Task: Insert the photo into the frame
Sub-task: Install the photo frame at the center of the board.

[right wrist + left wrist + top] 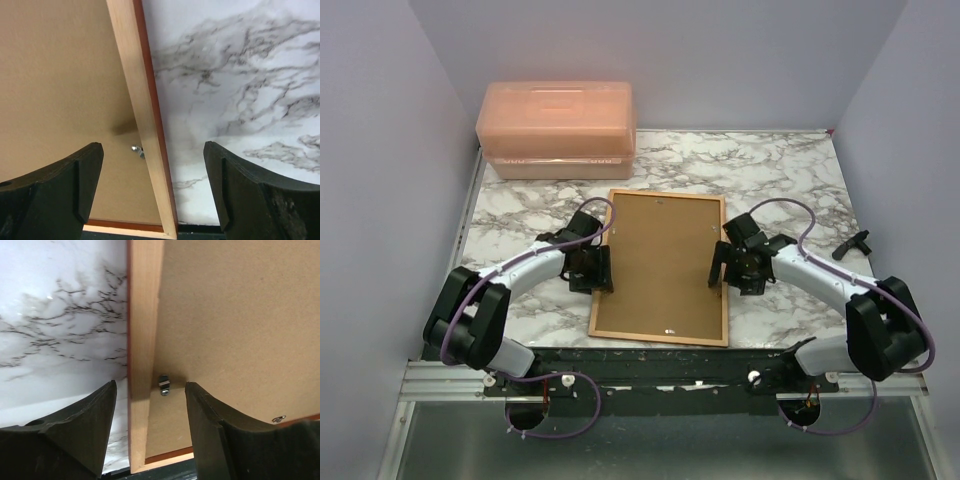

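walls [670, 60]: plain pale lavender | tabletop [780, 170]: white marble, grey veins | light: even

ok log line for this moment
frame back up; backing board in; left gripper open over left edge; right gripper open over right edge; photo unseen

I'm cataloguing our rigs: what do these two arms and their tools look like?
The left arm and right arm have white links with bulky black joints. A thin purple cable loops along each. The left tool and right tool are matte black, each with two broad, curved fingers. No markings show.
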Motion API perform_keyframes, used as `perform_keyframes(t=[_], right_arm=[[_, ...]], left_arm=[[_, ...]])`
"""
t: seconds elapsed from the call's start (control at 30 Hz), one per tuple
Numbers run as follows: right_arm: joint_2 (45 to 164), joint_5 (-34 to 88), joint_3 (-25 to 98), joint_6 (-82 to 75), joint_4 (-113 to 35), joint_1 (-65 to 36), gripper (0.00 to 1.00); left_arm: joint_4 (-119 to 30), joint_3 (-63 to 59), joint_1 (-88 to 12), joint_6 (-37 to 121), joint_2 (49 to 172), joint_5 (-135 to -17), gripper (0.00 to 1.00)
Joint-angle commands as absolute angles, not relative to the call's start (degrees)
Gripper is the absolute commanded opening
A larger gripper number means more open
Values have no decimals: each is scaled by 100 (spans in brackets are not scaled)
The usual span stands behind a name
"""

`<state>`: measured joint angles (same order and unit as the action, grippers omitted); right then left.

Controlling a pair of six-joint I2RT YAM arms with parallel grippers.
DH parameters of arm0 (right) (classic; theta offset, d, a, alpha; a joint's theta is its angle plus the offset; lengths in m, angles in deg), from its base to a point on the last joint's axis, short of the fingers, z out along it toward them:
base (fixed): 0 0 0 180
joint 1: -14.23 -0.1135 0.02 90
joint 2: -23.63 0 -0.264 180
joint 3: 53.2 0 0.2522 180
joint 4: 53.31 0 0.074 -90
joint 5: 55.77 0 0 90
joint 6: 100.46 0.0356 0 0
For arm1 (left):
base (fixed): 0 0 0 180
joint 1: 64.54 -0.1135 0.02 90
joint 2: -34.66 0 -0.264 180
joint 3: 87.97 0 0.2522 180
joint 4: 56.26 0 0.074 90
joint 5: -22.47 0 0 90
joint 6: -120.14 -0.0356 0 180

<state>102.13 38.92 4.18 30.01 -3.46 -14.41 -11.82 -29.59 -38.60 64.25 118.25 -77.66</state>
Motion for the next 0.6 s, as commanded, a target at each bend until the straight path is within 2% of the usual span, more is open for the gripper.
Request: perform_keyframes(t=[0.0, 0.2, 0.57], right_arm=[[10470, 3569, 743, 2717, -711, -1005, 89], [11163, 3290, 1229, 2449, -1023, -584, 89], [12670, 3989, 2674, 2123, -983, -295, 88]], left_arm=[[-1375, -2881, -3530, 6579, 11922, -8088, 57], [-1530, -3035, -3193, 6892, 11803, -8228, 55], [-1182, -3109, -3052, 7000, 11593, -7737, 57]])
